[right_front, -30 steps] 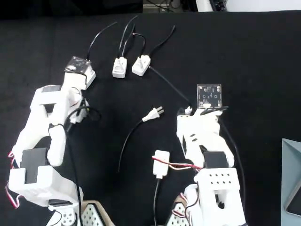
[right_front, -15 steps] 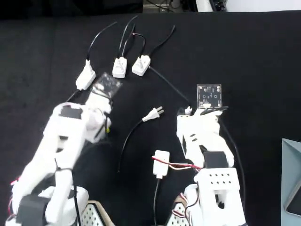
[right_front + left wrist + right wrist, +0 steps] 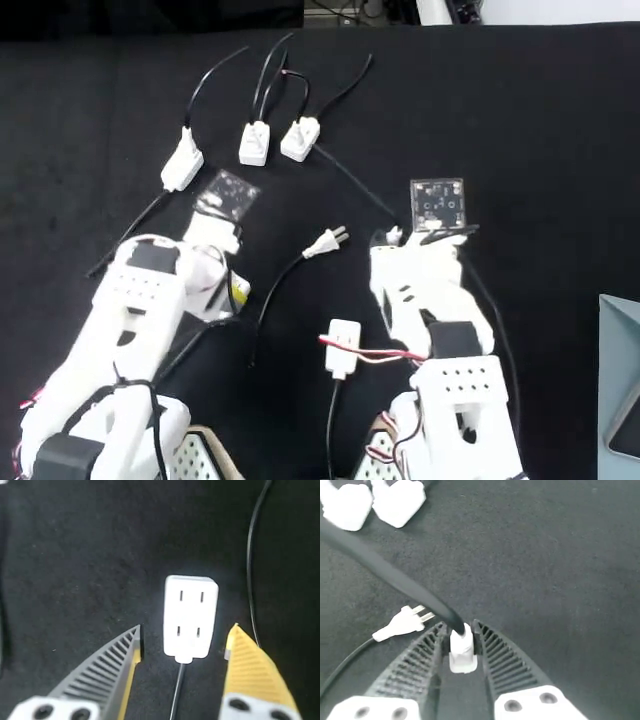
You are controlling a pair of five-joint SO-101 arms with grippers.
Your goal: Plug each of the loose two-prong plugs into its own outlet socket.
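Right jaws clamping plug (image 3: 460, 652), left jaws spread

**Inspector A:** Lighting?

**Inspector B:** Even and overhead. The black table (image 3: 520, 120) absorbs most of it, and shadows barely register.

**Inspector A:** Glare?

**Inspector B:** Confined to white parts. The outlet socket (image 3: 191, 617) burns out with a faint halo. The plug (image 3: 461, 652) loses surface detail. The table reads lighter in the right wrist view.
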